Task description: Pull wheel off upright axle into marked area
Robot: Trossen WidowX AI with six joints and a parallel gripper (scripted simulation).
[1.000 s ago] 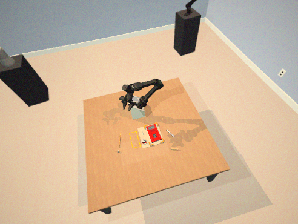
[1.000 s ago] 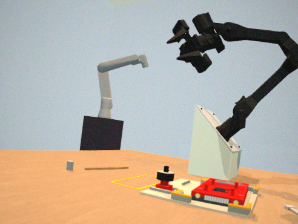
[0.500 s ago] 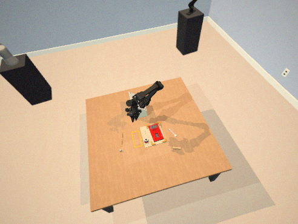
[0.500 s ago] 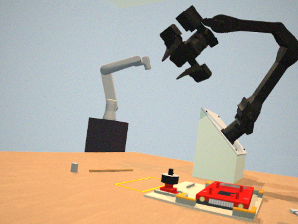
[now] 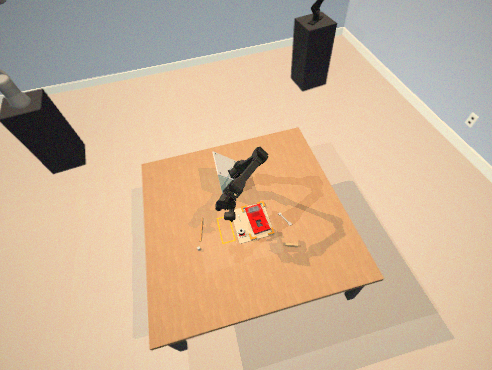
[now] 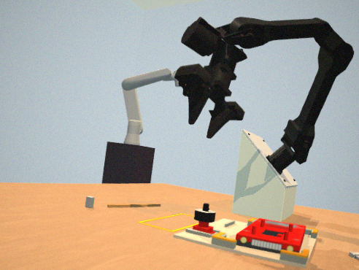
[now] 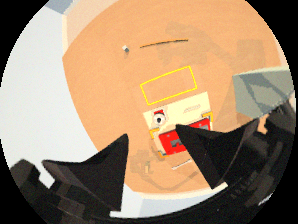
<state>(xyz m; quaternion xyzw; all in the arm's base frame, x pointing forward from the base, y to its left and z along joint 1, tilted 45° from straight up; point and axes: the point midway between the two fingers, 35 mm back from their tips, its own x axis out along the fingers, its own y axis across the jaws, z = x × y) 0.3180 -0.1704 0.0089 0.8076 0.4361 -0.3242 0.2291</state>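
Claw (image 6: 209,124) parted, gripping nothing, high above table (image 6: 55,233). One black wheel (image 6: 205,214) seated on upright axle (image 6: 206,206), beside one yellow-outlined marked area (image 6: 168,221). Alongside on the base plate (image 6: 197,238), one red car body (image 6: 271,235). Farther off: one rod (image 6: 133,205), one small cylinder (image 6: 90,201).

Blue walls (image 5: 125,35), beige floor (image 5: 75,260), wooden table (image 5: 210,300), two dark pedestals (image 5: 312,50).

Open end effector (image 7: 149,156) above yellow-outlined area (image 7: 169,86).
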